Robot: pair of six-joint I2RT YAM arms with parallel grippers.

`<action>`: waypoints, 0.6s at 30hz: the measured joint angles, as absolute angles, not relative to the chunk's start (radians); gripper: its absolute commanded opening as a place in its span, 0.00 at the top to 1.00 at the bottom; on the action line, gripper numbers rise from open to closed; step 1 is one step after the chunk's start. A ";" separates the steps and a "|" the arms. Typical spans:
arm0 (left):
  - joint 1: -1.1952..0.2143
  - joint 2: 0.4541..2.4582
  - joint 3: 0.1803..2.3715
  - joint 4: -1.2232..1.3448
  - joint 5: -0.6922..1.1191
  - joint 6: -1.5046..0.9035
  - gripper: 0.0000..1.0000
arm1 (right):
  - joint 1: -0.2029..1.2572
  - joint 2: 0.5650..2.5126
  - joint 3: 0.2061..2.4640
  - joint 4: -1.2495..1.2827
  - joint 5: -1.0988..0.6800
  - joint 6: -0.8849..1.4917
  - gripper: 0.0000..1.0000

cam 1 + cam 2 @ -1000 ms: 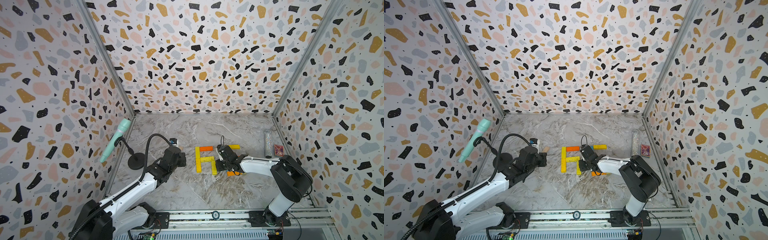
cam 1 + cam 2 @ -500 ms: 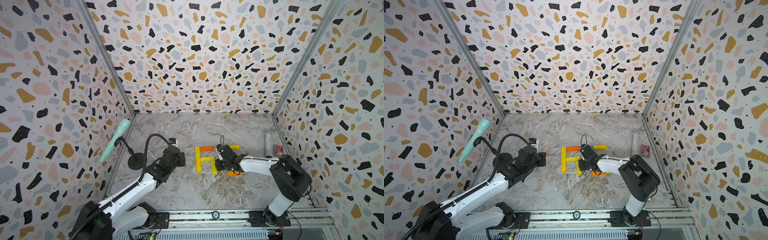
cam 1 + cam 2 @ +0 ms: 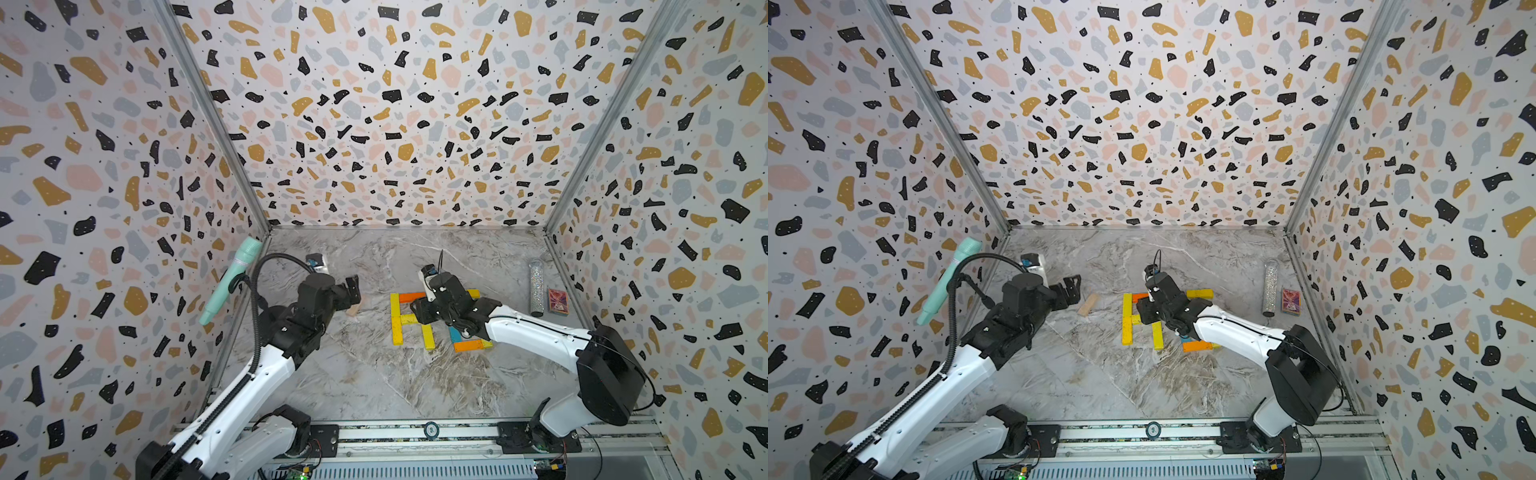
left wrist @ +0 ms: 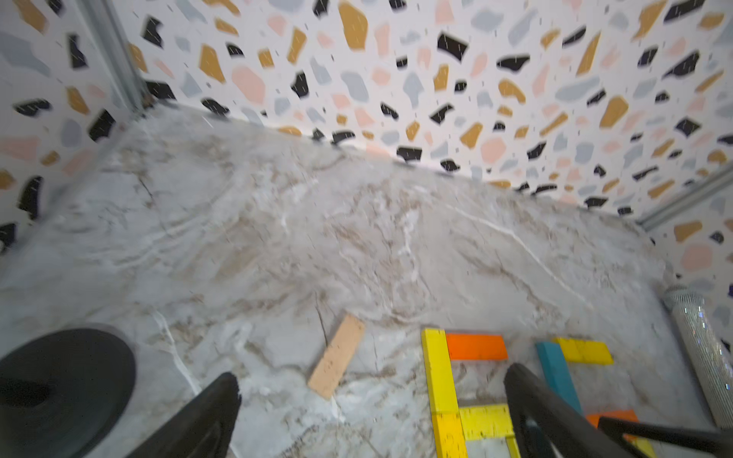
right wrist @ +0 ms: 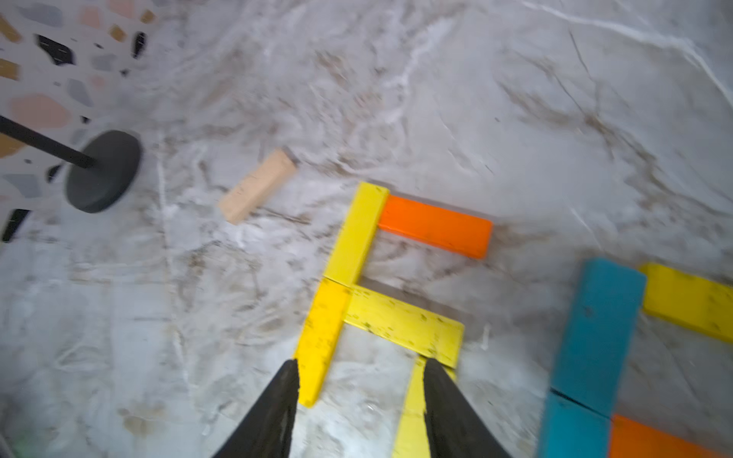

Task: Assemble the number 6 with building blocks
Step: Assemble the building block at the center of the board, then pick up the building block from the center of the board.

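The left arm (image 3: 249, 382) extends forward and inward, the left gripper (image 4: 373, 416) held high with jaws spread wide, empty. The right arm (image 3: 536, 336) reaches inward, wrist angled down, the right gripper (image 5: 359, 396) partly parted, clamping nothing.

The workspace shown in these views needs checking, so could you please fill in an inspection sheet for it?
Surface: marble table, no spills seen.
Job's things: building blocks lie flat in an unfinished figure; beige plank lies apart, on the left arm's side.
Clutter: glittery tube and red card box by the right wall; teal microphone on a black stand.
Grippers: left gripper open, empty; right gripper open, low over the yellow planks.
Cables: black cable loops over the left arm.
Surroundings: terrazzo-patterned walls; nothing else seen.
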State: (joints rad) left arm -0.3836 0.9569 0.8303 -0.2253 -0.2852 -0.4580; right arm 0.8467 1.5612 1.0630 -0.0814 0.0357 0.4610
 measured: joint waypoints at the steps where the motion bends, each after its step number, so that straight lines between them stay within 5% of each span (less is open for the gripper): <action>1: -0.356 0.951 0.844 -0.226 -0.281 -0.455 0.01 | 0.869 1.589 1.098 -0.072 0.036 0.463 0.38; 18: -0.117 0.909 0.778 -0.265 -0.093 -0.449 0.00 | 0.960 2.224 1.583 -0.028 -0.018 0.470 0.24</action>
